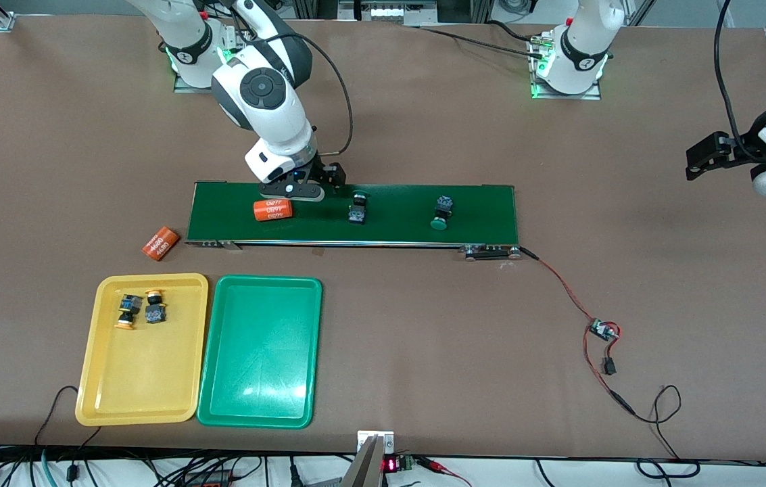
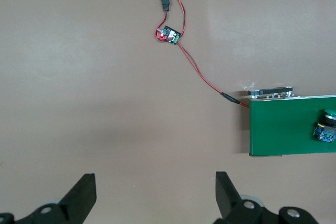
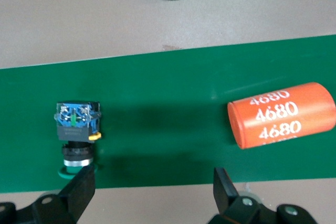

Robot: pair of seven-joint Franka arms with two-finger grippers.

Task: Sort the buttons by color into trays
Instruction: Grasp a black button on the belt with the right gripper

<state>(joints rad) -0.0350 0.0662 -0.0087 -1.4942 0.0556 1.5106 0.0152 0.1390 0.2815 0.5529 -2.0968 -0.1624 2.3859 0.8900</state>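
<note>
Two green-capped buttons lie on the dark-green belt (image 1: 389, 216): one (image 1: 358, 207) near its middle, the other (image 1: 442, 211) toward the left arm's end. My right gripper (image 1: 301, 188) hangs open over the belt's edge nearest the bases, empty. In the right wrist view that gripper (image 3: 152, 187) has the first green button (image 3: 77, 129) close beside one finger (image 3: 81, 187), not between the fingers. Two yellow-capped buttons (image 1: 127, 311) (image 1: 155, 308) lie in the yellow tray (image 1: 146, 399). The green tray (image 1: 261, 365) beside it holds nothing. My left gripper (image 1: 697, 164) (image 2: 156, 190) waits open over bare table past the belt's end.
An orange cylinder marked 4680 (image 1: 273, 210) (image 3: 281, 114) lies on the belt beside my right gripper; another (image 1: 161, 243) lies on the table off the belt's end. A red-and-black wire runs from the belt to a small circuit board (image 1: 603, 330) (image 2: 169, 34).
</note>
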